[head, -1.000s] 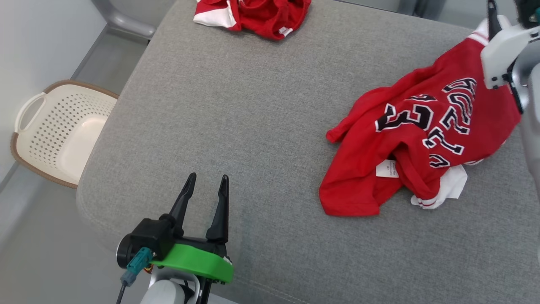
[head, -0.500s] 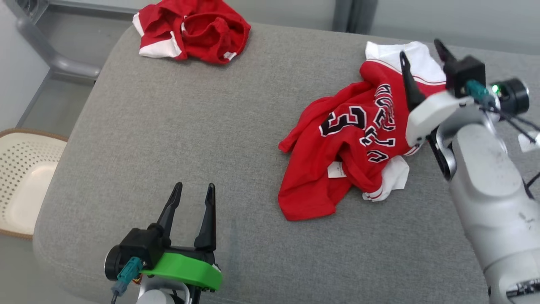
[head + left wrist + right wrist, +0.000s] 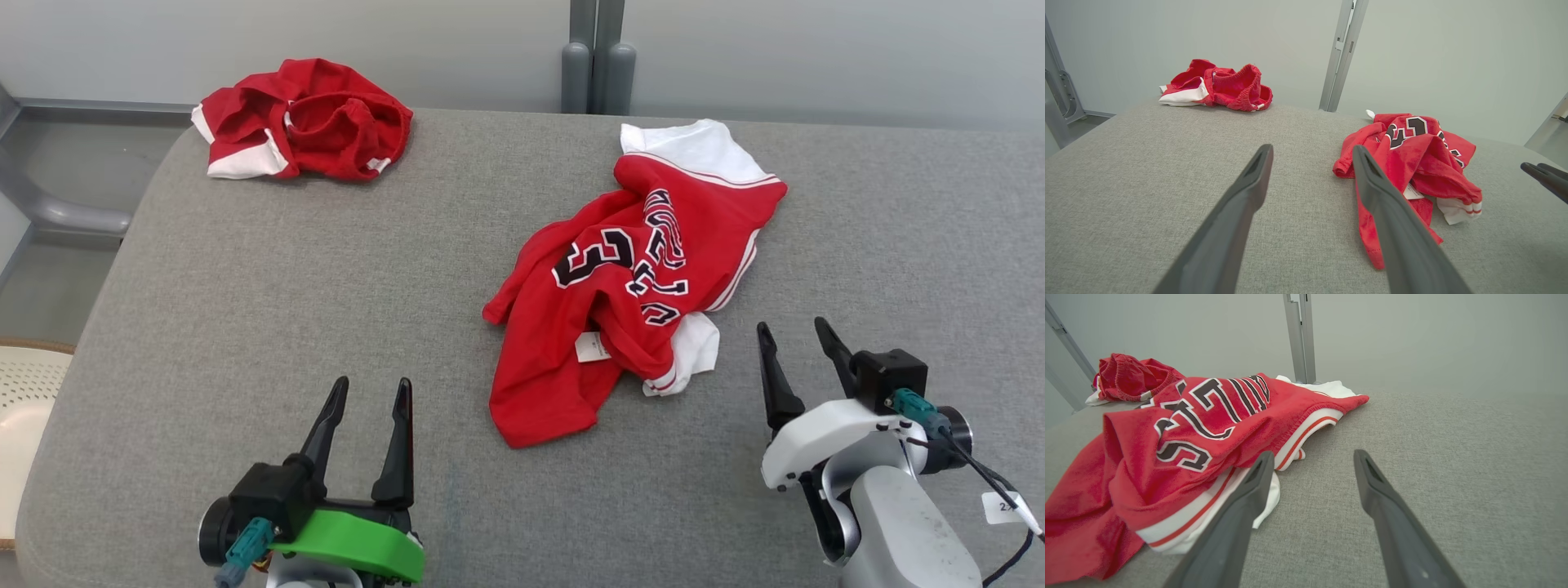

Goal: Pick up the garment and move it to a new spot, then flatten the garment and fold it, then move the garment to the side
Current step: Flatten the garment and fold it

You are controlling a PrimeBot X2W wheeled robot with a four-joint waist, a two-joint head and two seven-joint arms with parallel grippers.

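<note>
Crumpled red-and-white jersey [image 3: 629, 278] lies toward the grey fabric pad's [image 3: 326, 286] far edge, left gripper [image 3: 371, 385] and right gripper [image 3: 792, 327] both fingers-apart and empty at its near edge.

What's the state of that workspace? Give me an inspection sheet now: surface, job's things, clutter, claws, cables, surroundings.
Surface: grey padded top, woven fabric, rounded corners.
Job's things: red jersey with black lettering, crumpled right of centre, not yet flattened or folded.
Clutter: second red-and-white garment, bunched at the far left corner.
Claws: left claw open, holding nothing, by the near edge; right claw open, holding nothing, just right of the jersey and apart from it.
Cables: black cable trailing from the right claw's wrist.
Surroundings: pale perforated basket below the top at left; grey posts against the wall behind.
</note>
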